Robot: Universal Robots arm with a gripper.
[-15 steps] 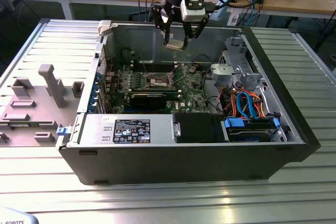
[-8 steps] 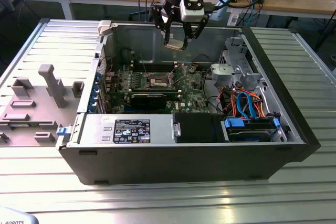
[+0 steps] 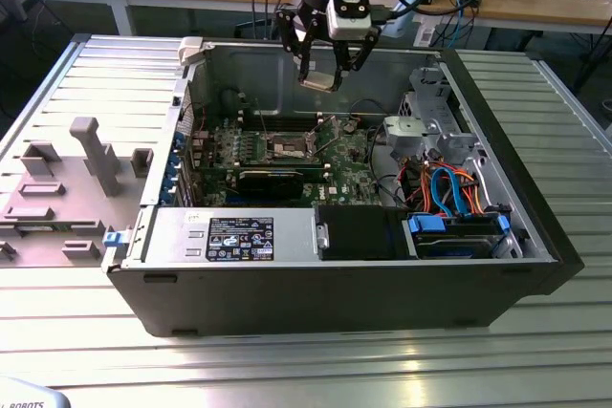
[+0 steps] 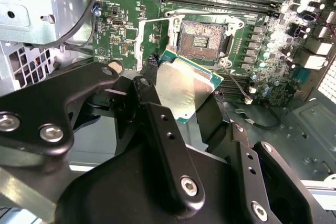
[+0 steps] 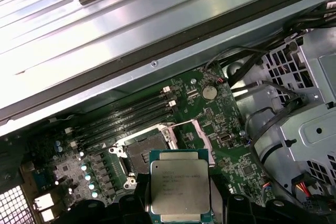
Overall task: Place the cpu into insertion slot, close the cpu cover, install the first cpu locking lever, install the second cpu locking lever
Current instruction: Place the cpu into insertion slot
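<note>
An open computer case (image 3: 335, 284) is seen on the ribbed metal surface (image 3: 287, 370). On its floor lies the green circuit board (image 3: 349, 164), which carries the insertion slot (image 3: 290, 147), taken here as the reference. The claw (image 3: 319, 78) hangs above the slot, well apart from it and set off toward the case's far wall in the exterior view. The cpu cover (image 4: 139, 45) appears swung open at one edge of the slot, so the dark contact field is left bare. Nothing is seated in the slot.

The cpu (image 5: 181, 190) is clamped between the claw's fingers (image 4: 163, 129), gripped by two opposite edges. Its silvery top is turned toward the first wrist view. It is carried clear of the slot, well apart from it.

The chip is judged light, thin and stiff. Its smooth metal top is likely slippery, and its underside contacts, like the slot's pins, are likely easily damaged. The bare edges are therefore judged the proper place to hold it, and it is best kept level with the slot.
</note>
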